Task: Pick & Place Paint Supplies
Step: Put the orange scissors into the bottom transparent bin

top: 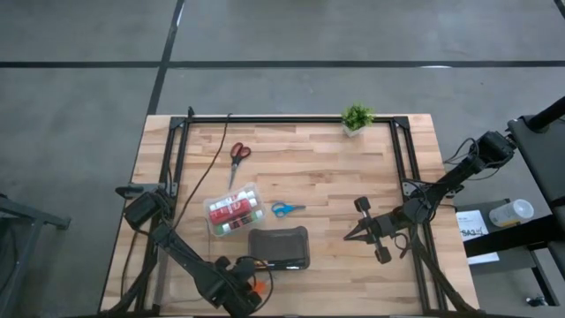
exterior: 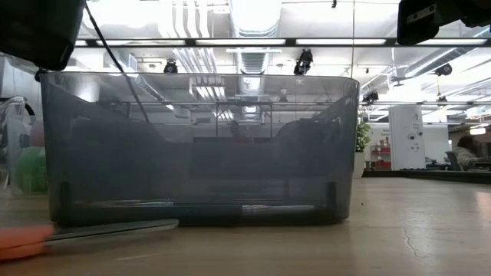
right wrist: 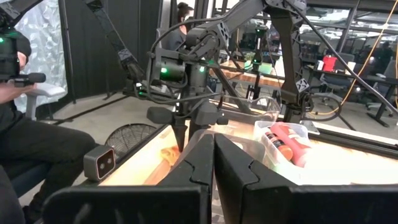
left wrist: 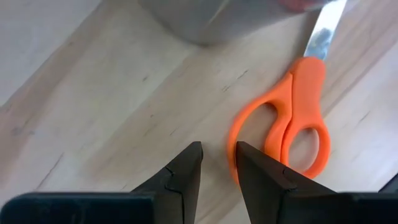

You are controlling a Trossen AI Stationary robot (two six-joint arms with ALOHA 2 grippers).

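Observation:
Orange-handled scissors (left wrist: 292, 118) lie flat on the wooden table at its near edge, blade toward a dark grey case (top: 280, 247). My left gripper (left wrist: 217, 149) points down just beside the handle loops, open by a narrow gap with only bare wood between its fingers. Blue scissors (top: 287, 209) and red scissors (top: 238, 152) lie farther back. Paint tubes lie in a clear box (top: 234, 212). My right gripper (top: 349, 237) hovers shut and level at the right, holding nothing. My left gripper comes from above, pointing down. One finger (left wrist: 261, 177) stands over the outer rim of the orange scissors' handle loop (left wrist: 235, 140) and covers it; whether it touches the rim I cannot tell. The scissors lie flat on the table.
A small potted plant (top: 357, 117) stands at the far edge. A black metal frame (top: 291, 118) runs round the table. The grey case (exterior: 199, 146) stands close behind the orange scissors. A seated person (right wrist: 18, 124) shows beyond the table's left side.

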